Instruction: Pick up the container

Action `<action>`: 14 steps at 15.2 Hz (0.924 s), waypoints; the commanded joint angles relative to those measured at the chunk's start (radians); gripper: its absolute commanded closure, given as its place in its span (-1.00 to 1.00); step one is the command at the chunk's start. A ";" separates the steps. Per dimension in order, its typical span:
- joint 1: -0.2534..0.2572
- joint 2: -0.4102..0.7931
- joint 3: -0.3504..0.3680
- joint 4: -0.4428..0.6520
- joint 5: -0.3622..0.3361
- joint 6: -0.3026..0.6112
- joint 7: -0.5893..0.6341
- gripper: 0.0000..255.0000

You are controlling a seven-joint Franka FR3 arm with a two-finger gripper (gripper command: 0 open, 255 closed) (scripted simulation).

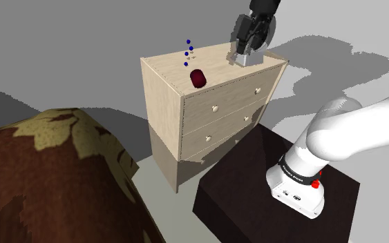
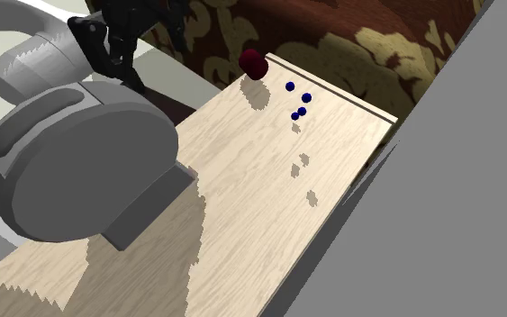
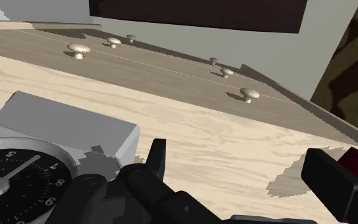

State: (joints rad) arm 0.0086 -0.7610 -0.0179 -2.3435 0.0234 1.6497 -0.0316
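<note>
Gripper (image 3: 233, 156) has its two black fingers spread apart, and between them shows bare light wood. It is low over the top of one dresser (image 1: 220, 117), close beside one grey clock (image 3: 69, 127) with a dark face. On the dresser front I count six round knobs (image 3: 249, 95). One dark red container (image 1: 197, 78) is on the same wooden surface, near its front edge, toward the shoulder view's left and well apart from the gripper. It is short and rounded. In the shoulder view its longer side runs from upper left to lower right, but I cannot tell if it stands or lies. Four small blue balls (image 2: 302, 111) are near the container, on the back-edge side
</note>
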 commanded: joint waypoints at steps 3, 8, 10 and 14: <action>0.014 0.016 0.035 -0.014 0.029 0.048 0.043 -1.00; 0.047 0.078 0.123 -0.028 0.093 0.171 0.146 -1.00; 0.059 0.112 0.159 -0.024 0.114 0.221 0.187 -1.00; 0.076 0.191 0.231 0.000 0.144 0.320 0.268 -1.00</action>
State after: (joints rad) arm 0.0808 -0.5919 0.1959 -2.3593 0.1608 1.9505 0.2148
